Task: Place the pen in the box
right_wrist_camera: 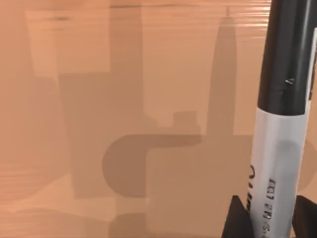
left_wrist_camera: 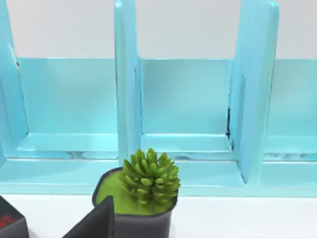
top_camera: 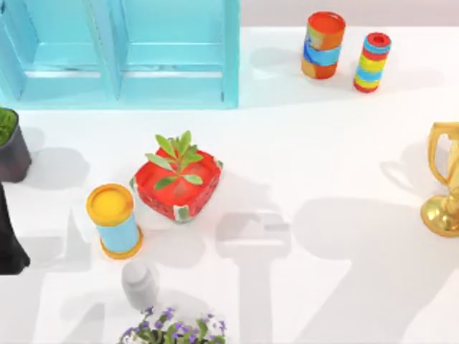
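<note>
the right gripper (right_wrist_camera: 271,218) pinches the pen (right_wrist_camera: 282,124) between its dark fingers (right_wrist_camera: 237,218) in the right wrist view, the marker standing upright out of the jaws with its grey printed barrel in the grip and a black end above, lifted clear of a warm brown surface that carries long shadows. by this showing the pick-up is done and the carrying step is in hand. from above, soft arm-shaped shadows lie across the middle and right of the white table (top_camera: 323,143).

the blue box (top_camera: 122,54), an open case of compartments split by upright dividers, sits at the table's far left corner. the left wrist view looks straight into the box (left_wrist_camera: 183,99), with a dark pot of green succulent (left_wrist_camera: 146,188) just in front of it. the left arm (top_camera: 11,229) is parked at the left edge; whether its fingers are spread or closed cannot be told.

between carrier and goal stand a red planter (top_camera: 177,183) near the middle, a yellow-lidded blue can (top_camera: 115,218) and a white bottle (top_camera: 140,283) toward the near edge. two striped cans (top_camera: 323,44) stand at the far edge and a gold trophy (top_camera: 445,179) at the right edge.

the next move likely calls for carrying the pen toward the far left corner, high enough to clear the planter's leaves, then lining it over one compartment between dividers before letting go.
</note>
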Tool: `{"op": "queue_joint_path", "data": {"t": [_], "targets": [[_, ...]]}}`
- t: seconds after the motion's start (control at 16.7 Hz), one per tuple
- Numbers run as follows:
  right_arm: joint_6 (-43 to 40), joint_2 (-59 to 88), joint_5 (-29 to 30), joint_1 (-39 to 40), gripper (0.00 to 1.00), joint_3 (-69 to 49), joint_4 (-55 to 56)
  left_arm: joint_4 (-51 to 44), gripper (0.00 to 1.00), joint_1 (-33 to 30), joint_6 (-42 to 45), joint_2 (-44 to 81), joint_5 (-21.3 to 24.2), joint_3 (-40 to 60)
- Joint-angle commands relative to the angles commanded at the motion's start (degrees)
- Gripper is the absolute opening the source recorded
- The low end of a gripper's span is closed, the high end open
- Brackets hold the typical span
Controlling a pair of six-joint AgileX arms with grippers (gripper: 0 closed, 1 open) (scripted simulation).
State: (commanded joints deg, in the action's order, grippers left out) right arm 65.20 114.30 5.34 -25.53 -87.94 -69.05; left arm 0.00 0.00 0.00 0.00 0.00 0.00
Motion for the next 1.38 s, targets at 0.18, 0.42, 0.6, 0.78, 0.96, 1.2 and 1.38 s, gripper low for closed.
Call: {"op": "queue_joint_path", "data": {"t": [0.18,0.42,0.6,0.78,0.96,1.2,1.38], "targets": [[0.2,0.0,0.0,0.1,0.00,0.4,0.3,0.0,1.00,0.0,0.0,0.0,0.0,0.0],[0.2,0.0,0.0,0.1,0.23,0.4,0.3,0.0,1.00,0.0,0.0,0.0,0.0,0.0],[0.2,0.0,0.0,0.1,0.45,0.4,0.3,0.0,1.00,0.0,0.0,0.0,0.0,0.0],[0.2,0.0,0.0,0.1,0.68,0.4,0.3,0.0,1.00,0.0,0.0,0.0,0.0,0.0],[0.2,0.0,0.0,0.1,0.90,0.4,0.3,0.0,1.00,0.0,0.0,0.0,0.0,0.0],[0.2,0.0,0.0,0.1,1.00,0.4,0.3,0.0,1.00,0.0,0.0,0.0,0.0,0.0],[0.2,0.0,0.0,0.1,1.00,0.4,0.3,0.0,1.00,0.0,0.0,0.0,0.0,0.0]]}}
